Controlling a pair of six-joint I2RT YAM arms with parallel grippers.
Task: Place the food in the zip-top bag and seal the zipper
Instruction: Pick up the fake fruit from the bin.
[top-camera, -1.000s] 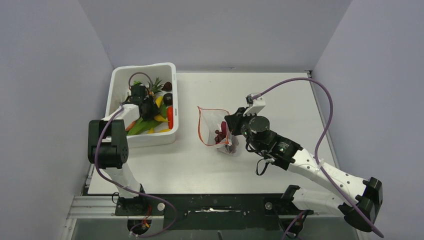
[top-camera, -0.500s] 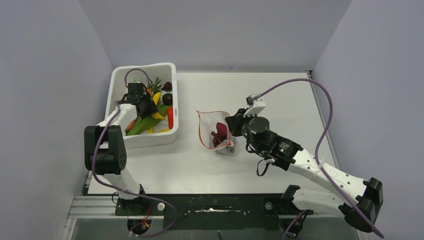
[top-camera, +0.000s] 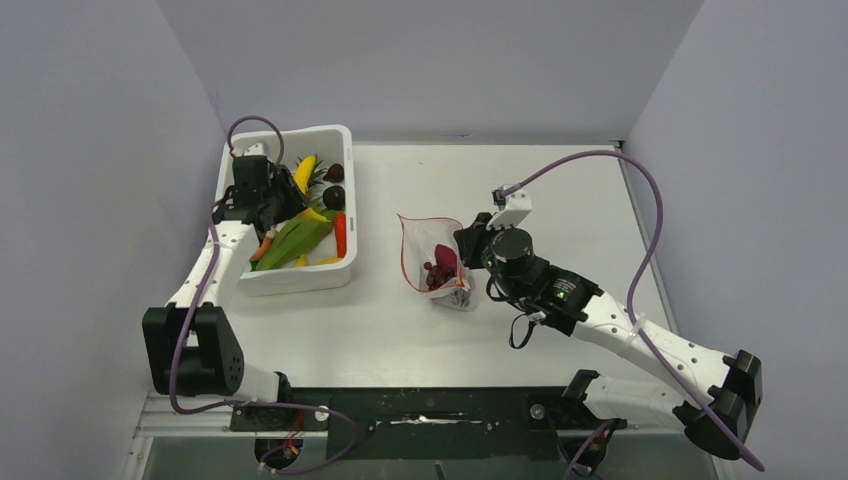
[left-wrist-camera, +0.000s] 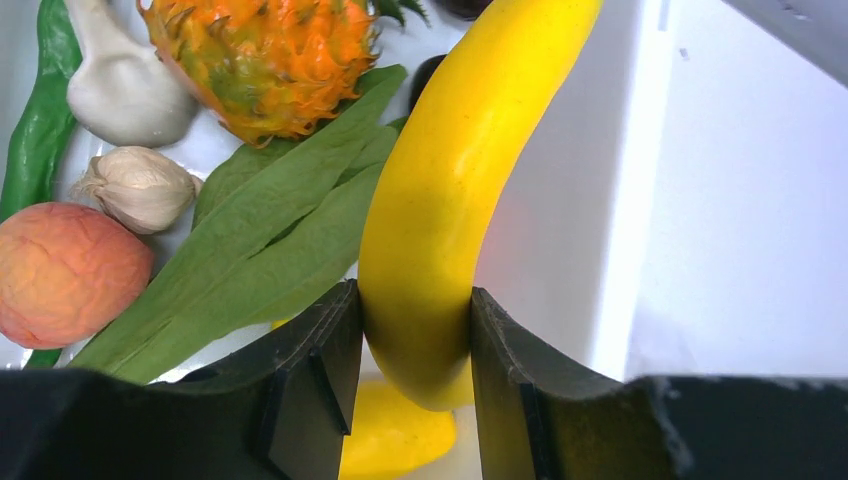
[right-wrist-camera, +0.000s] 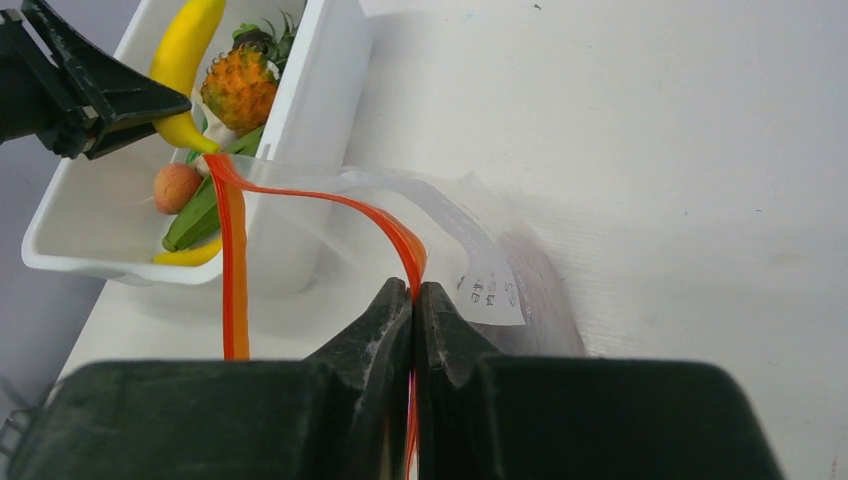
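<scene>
My left gripper (left-wrist-camera: 412, 340) is shut on the yellow banana (left-wrist-camera: 470, 180) and holds it above the food in the white tub; both also show in the top view, gripper (top-camera: 285, 192) and banana (top-camera: 306, 171). A pineapple (left-wrist-camera: 265, 55), a red-orange fruit (left-wrist-camera: 65, 270) and a long green pod (left-wrist-camera: 40, 120) lie below. My right gripper (right-wrist-camera: 413, 292) is shut on the red-orange zipper (right-wrist-camera: 400, 235) of the clear zip-top bag (top-camera: 430, 250) and holds its mouth open toward the tub. Dark purple grapes (top-camera: 440, 268) lie inside the bag.
The white tub (top-camera: 290, 278) stands at the table's back left, with a green leaf (left-wrist-camera: 270, 240), garlic (left-wrist-camera: 135, 185) and a red chili (top-camera: 341, 233) among the food in it. The bag lies mid-table, right of the tub. Purple cables arc over both arms.
My left gripper has lifted out of the pile and risen almost straight up with the banana in it. The right gripper has kept its hold on the bag, nearly still.
</scene>
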